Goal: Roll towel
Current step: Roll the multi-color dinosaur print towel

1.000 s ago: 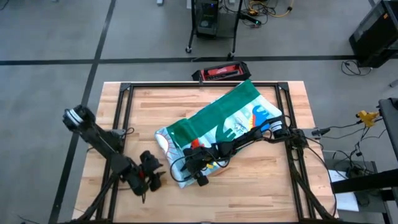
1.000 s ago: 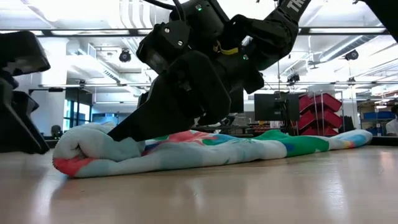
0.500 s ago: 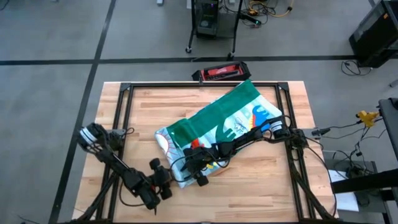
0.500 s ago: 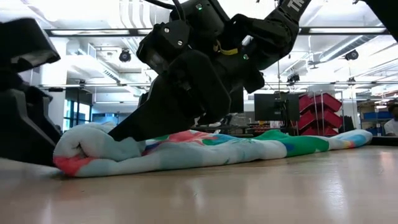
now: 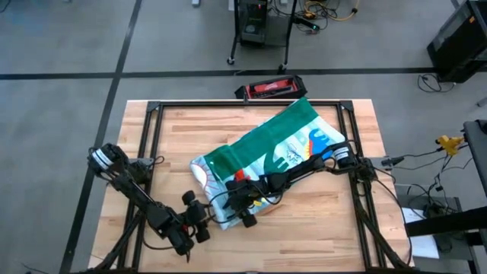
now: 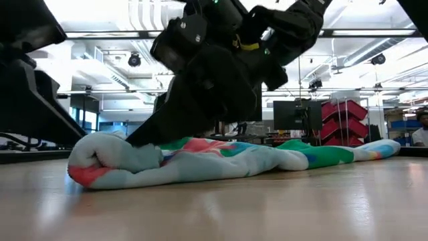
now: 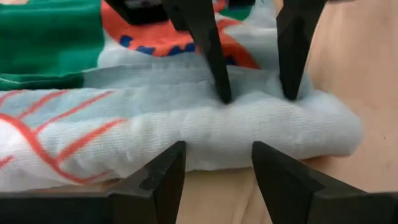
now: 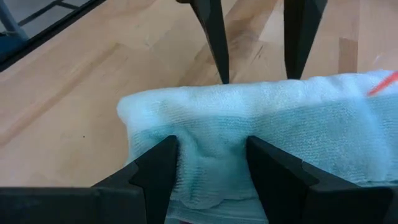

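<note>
The towel [image 5: 266,152] lies slantwise on the wooden table, its green back [image 5: 300,118] at the far right. Its pale rolled end [image 6: 114,164] rests on the wood at the near left. My right gripper [image 5: 242,215] reaches in from the right and is part open at that rolled end [image 8: 211,106]. My left gripper [image 5: 204,219] stands open at the near left, level with the same end, its fingertips [image 8: 224,78] right at the roll's edge. In the left wrist view the roll [image 7: 205,124] fills the space just ahead of my left gripper [image 7: 214,149]. My left gripper has its tips at the roll's outer edge [image 8: 261,87]; I cannot tell whether they touch it. My right gripper has the thick rolled end between its two fingers [image 7: 224,93], several layers of cloth, and the cloth puckers between them [image 8: 211,155]. The fingers slant down from the table's right side. The roll rests on the table.
Black frame rails [image 5: 152,152] run along the table's left, right and far sides. A red and black case [image 5: 270,89] lies just beyond the far edge. Bare wood [image 5: 319,228] shows near the front right and at the far left [image 5: 183,129].
My left gripper has moved toward the table's right edge and up to the towel's rolled end, rolling a little as it went. The rolled end has shifted slightly away from it.
</note>
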